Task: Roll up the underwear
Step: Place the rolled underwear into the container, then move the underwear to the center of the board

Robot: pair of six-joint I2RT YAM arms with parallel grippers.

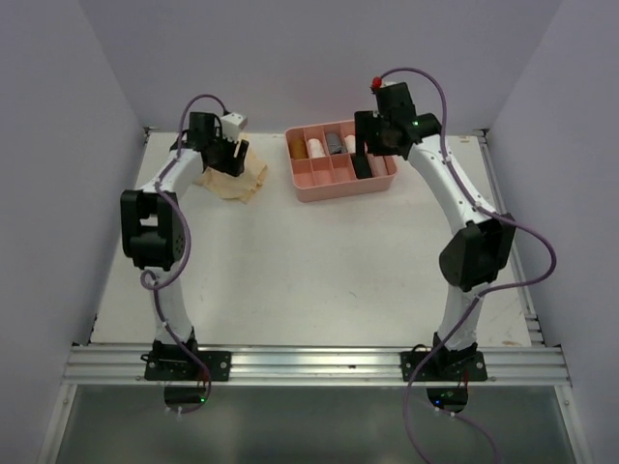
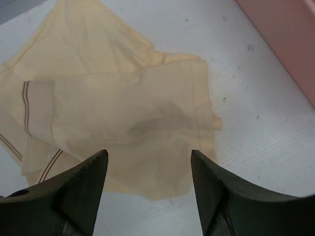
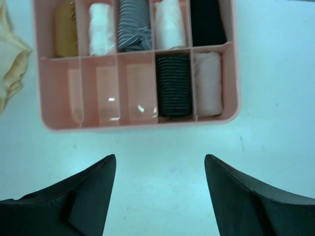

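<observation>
The big white table [image 1: 319, 275] fills the middle of the top view, with the two arms reaching up it from the bottom edge. The pink tray [image 1: 334, 191] sits near the top, a bit right of the middle. To its left, in the upper left part of the table, lies the pale tan underwear [image 1: 250, 182]. It is flat and floppy, not rolled yet, so I think this is the one to roll now. The left claw [image 2: 147, 155] hangs right over it. Its two fingers stand apart and hold nothing. In the left wrist view the cloth spreads out ahead of the fingers and under them. Its long way runs from left to right, across the gap between the fingers. The stripy band is at the left, and the near edge lies low in the frame between the two finger tips. The left arm is much nearer the cloth, so it looks best placed to start. The right claw [image 3: 160, 158] is open too and empty. It hangs over bare table just below the tray, well apart from the cloth. At the right end of the tray's lower row, a black roll [image 3: 173, 83] and a pale pink roll [image 3: 207, 83] sit side by side.
</observation>
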